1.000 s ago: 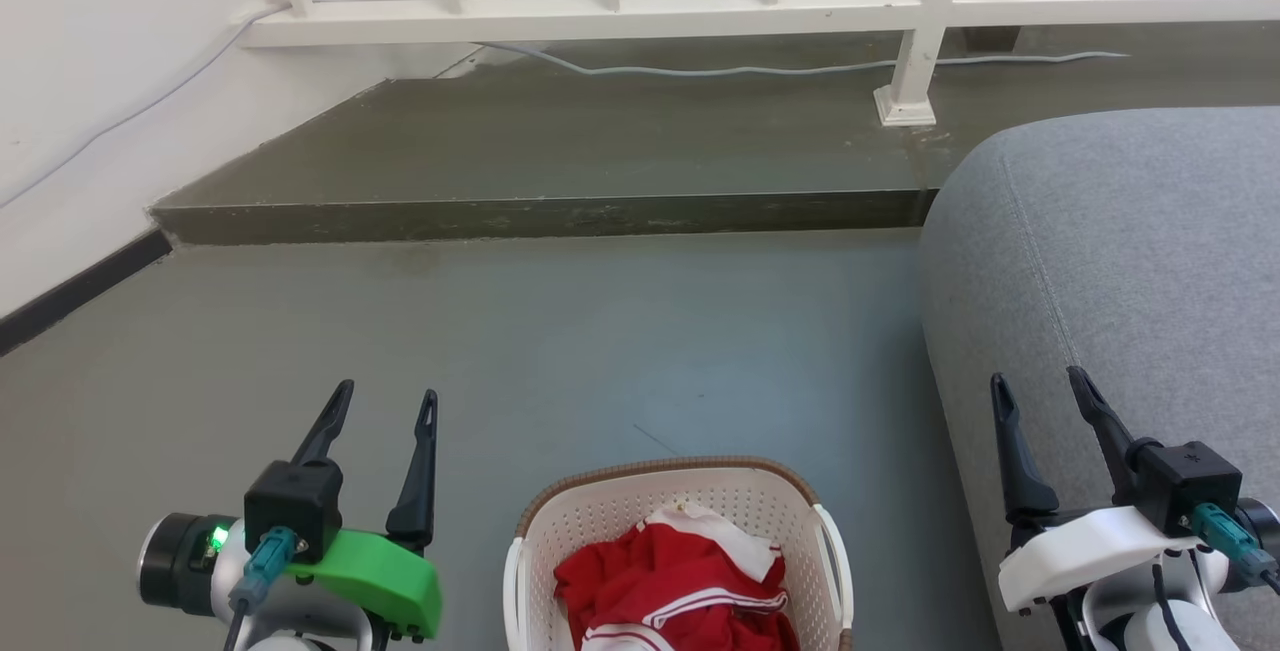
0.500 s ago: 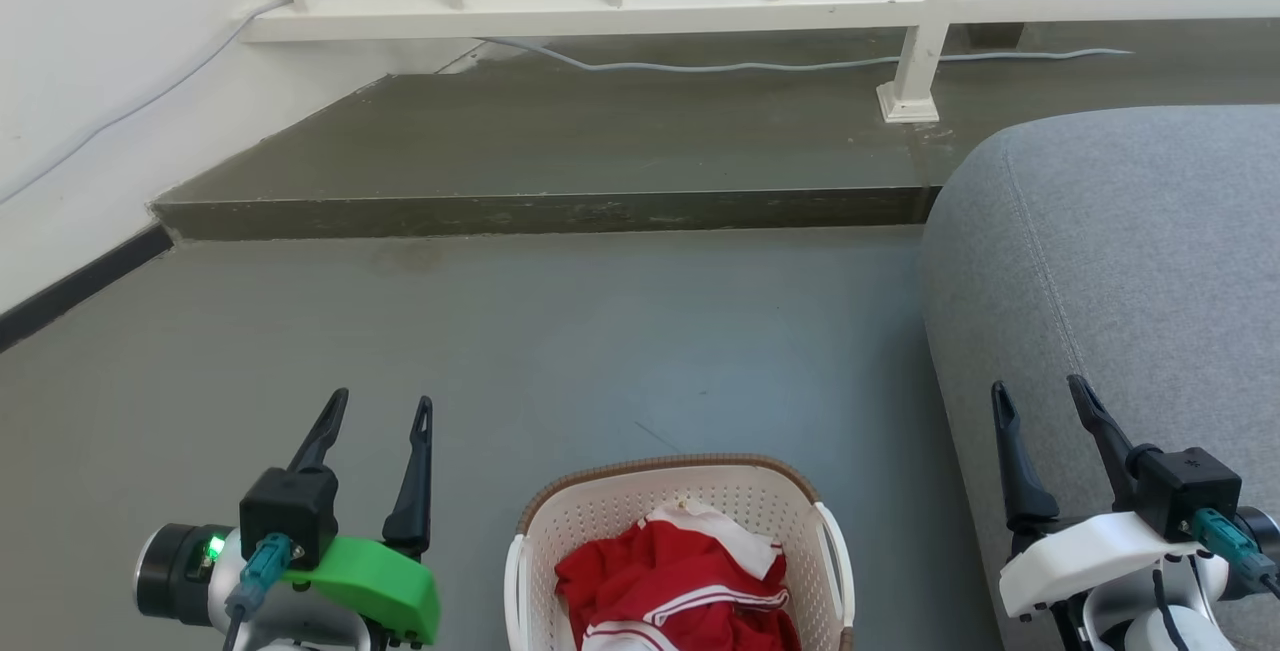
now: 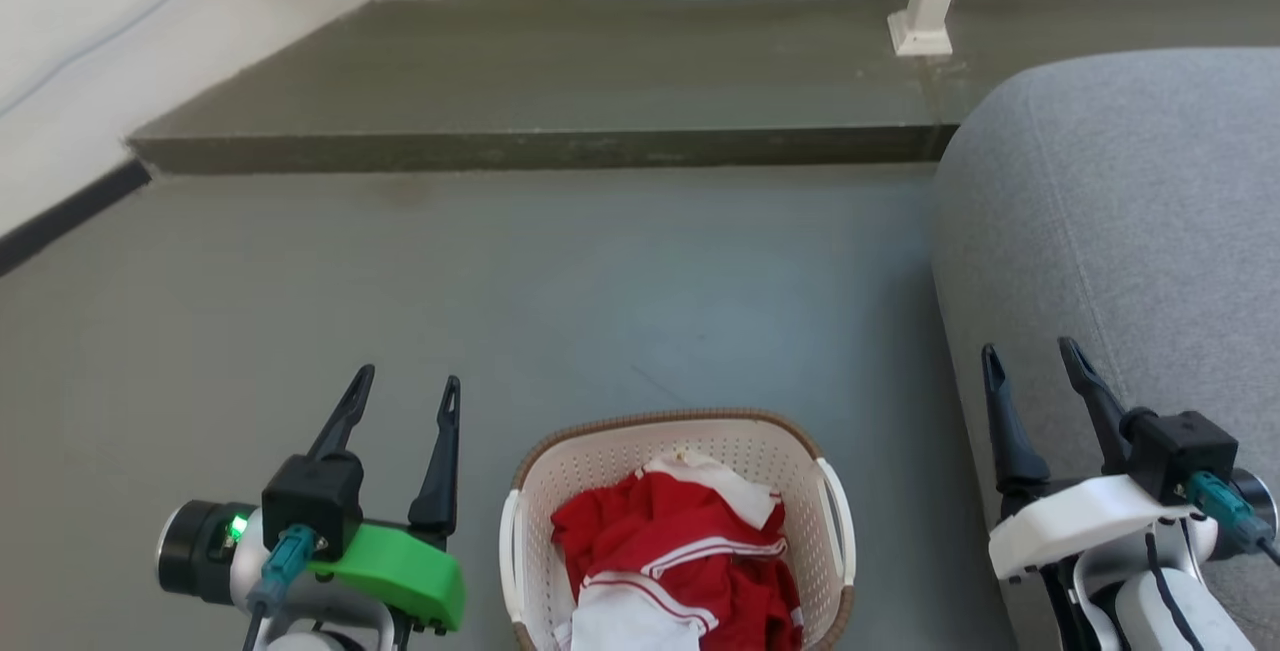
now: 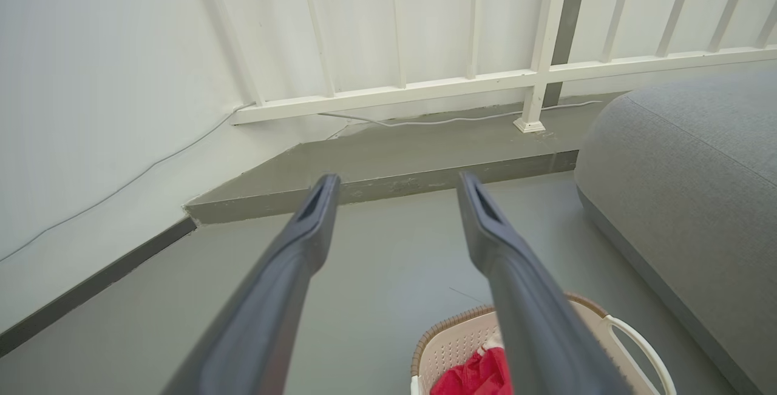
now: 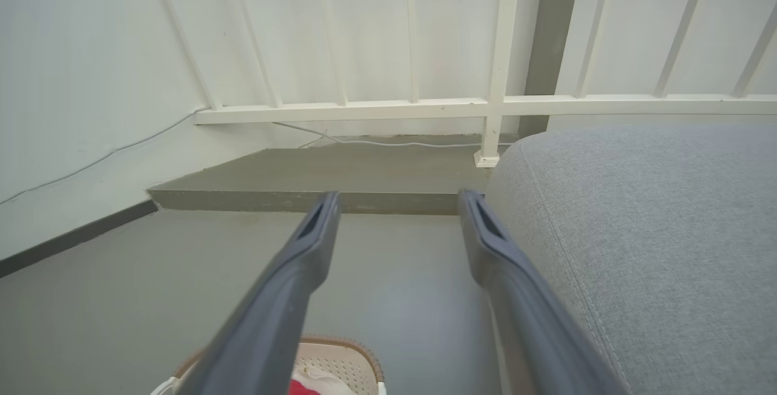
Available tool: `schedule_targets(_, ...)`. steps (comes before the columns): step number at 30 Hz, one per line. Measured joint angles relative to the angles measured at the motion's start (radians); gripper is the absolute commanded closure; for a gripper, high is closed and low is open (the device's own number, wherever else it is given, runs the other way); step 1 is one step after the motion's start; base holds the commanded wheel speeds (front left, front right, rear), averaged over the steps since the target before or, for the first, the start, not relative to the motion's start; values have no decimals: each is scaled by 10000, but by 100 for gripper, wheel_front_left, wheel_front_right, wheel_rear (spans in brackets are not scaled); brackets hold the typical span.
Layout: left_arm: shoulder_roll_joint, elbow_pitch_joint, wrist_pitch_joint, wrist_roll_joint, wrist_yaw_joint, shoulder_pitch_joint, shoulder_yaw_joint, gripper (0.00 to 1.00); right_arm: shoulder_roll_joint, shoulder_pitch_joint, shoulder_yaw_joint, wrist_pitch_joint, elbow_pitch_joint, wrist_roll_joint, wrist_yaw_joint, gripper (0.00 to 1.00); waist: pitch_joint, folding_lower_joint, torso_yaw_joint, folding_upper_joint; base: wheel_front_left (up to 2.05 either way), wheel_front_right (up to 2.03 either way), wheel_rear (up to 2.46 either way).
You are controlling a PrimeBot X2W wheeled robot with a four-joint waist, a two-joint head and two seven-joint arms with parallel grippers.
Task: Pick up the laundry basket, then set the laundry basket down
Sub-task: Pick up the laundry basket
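In the head view, our left gripper holds its two long dark fingers spread apart with nothing between them, and our right gripper is parted and empty in the same way. The cream-white perforated plastic laundry basket with a brown woven-look rim stands on the smooth grey floor between the two grippers. It sits to the right of the left one and to the left of the right one, behind both pairs of fingertips and touched by neither. Its white side handles each face one gripper, and a crumpled red-and-white cloth lies inside. A grey upholstered sofa lies just beyond and beneath the right gripper. In the left wrist view, the left fingers stand well apart over bare floor, aimed at a raised grey step and a white barred railing. The basket's rim and one handle show low on the right-hand finger's side, partly hidden behind it. In the right wrist view, the right fingers are equally open. A corner of the basket's rim peeks out beneath the left-hand finger, and the sofa runs close along the right-hand one. We judge that no step of the task is done yet: the basket is still on the floor, unheld. Reaching the handles, closing on them, lifting and setting the basket down all remain.
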Motion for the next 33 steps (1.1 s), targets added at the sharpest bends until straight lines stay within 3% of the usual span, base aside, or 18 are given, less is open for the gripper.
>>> schedule_targets(16,-351,527,219,-12,-211,-1702,-257,0,174,-1415,-48,228,571,117,100,0,2122,0,99,0,0,0,0)
schedule_targets(33,-709,2295,516,-192,-911,-3937,-481,0,291,-3296,221,487,1760,244,407,0,4526,1,176,0,0,0,0)
